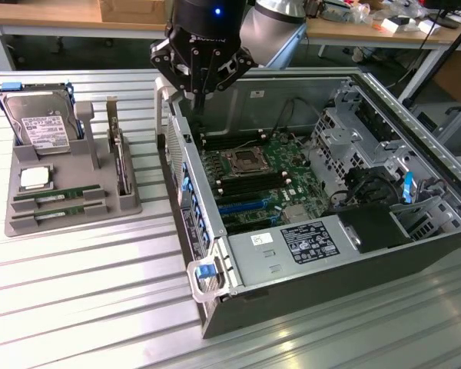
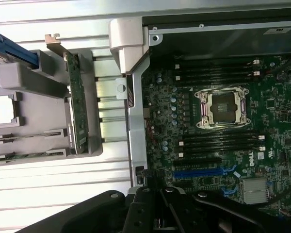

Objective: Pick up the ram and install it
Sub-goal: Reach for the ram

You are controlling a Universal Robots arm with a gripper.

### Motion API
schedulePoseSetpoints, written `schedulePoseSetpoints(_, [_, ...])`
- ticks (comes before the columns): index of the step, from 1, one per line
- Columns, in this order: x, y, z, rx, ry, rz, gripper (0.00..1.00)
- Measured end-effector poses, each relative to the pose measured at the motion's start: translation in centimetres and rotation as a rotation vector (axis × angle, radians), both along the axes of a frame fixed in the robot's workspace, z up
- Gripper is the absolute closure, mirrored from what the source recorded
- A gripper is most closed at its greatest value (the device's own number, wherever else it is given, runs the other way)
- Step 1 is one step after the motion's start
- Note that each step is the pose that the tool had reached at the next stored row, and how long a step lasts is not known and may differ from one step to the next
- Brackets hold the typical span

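Note:
Two ram sticks [image 1: 58, 197] lie side by side in slots of the grey tray [image 1: 19, 223] at the exterior view's left; in the wrist view the ram [image 2: 24, 156] shows as thin green strips in that tray. My gripper [image 1: 202, 94] hangs shut above the open computer case's far left corner, over the motherboard [image 1: 265, 173], with nothing between its fingers. In the wrist view the gripper [image 2: 161, 213] sits over the board's edge. Black memory slots [image 2: 218, 141] run beside the processor socket [image 2: 222, 108].
The tray also holds a hard drive [image 1: 38, 123], a square silver processor [image 1: 34, 178] and an upright card with a metal bracket [image 1: 120, 157]. The case wall [image 1: 186, 181] stands between tray and board. A power supply [image 1: 307, 242] and drive cages [image 1: 353, 134] fill the case.

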State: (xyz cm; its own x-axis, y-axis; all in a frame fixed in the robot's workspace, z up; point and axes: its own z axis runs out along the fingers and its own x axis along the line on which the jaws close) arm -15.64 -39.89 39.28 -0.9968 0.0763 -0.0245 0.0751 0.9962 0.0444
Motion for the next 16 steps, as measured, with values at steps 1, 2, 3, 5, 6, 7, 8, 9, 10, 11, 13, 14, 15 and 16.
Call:
schedulePoseSetpoints(1, [-0.03, 0.00, 0.00, 0.0000, 0.0000, 0.000, 0.89])
schedulePoseSetpoints(2, [-0.08, 0.00, 0.00, -0.0001, 0.0001, 0.000, 0.89])
schedulePoseSetpoints(3, [-0.11, 0.00, 0.00, 0.0000, 0.0001, 0.000, 0.89])
schedulePoseSetpoints(5, [-0.20, 0.00, 0.00, 0.0000, 0.0000, 0.000, 0.89])
schedulePoseSetpoints(6, [-0.24, 0.00, 0.00, 0.0000, 0.0000, 0.000, 0.89])
schedulePoseSetpoints(7, [-0.28, 0.00, 0.00, 0.0000, 0.0000, 0.000, 0.89])
schedulePoseSetpoints(8, [-0.32, 0.00, 0.00, 0.0000, 0.0000, 0.000, 0.89])
schedulePoseSetpoints(9, [-0.35, 0.00, 0.00, 0.0000, 0.0000, 0.000, 0.89])
schedulePoseSetpoints(10, [-0.37, 0.00, 0.00, 0.0000, 0.0001, 0.000, 0.89])
schedulePoseSetpoints(11, [-0.40, 0.00, 0.00, 0.0000, 0.0000, 0.000, 0.89])
schedulePoseSetpoints(13, [-0.45, 0.00, -0.01, 0.0000, 0.0000, 0.000, 0.89])
schedulePoseSetpoints(14, [-0.50, 0.00, -0.01, 0.0001, 0.0000, 0.000, 0.89])
schedulePoseSetpoints(15, [-0.53, 0.00, 0.00, 0.0000, 0.0000, 0.000, 0.89])
schedulePoseSetpoints(16, [-0.55, 0.00, 0.00, 0.0000, 0.0000, 0.000, 0.89])
